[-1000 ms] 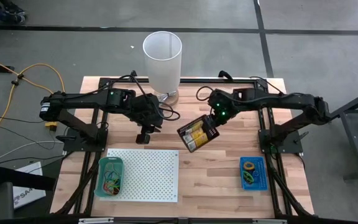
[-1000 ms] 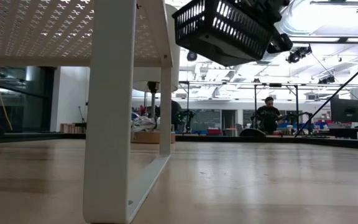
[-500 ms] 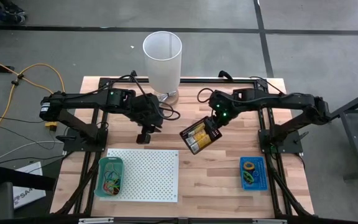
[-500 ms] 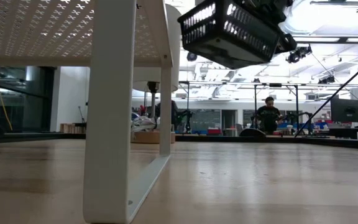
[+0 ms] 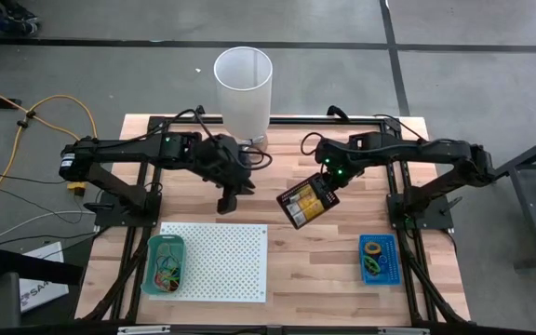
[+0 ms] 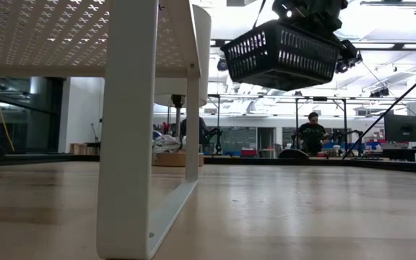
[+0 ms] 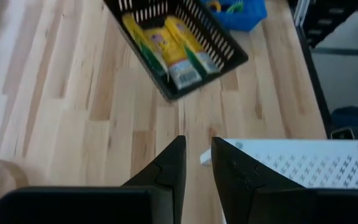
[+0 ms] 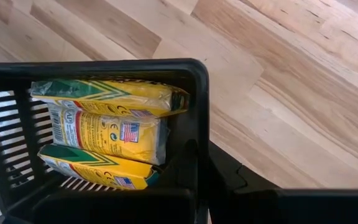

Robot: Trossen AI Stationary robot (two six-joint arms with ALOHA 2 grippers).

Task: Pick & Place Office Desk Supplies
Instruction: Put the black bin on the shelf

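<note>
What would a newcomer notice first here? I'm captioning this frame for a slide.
Most striking is the black basket held in the air above the table's middle by the right gripper, with yellow packets inside. Next, the tall white cylinder at the table's far edge. The left gripper hangs empty beside the basket, just beyond the white perforated board.

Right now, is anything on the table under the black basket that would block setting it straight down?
Nothing visible does. The right gripper holds the black basket with its yellow packets in the air, above bare wood of the table. The white board lies to one side of it, the blue tray to the other.
</note>
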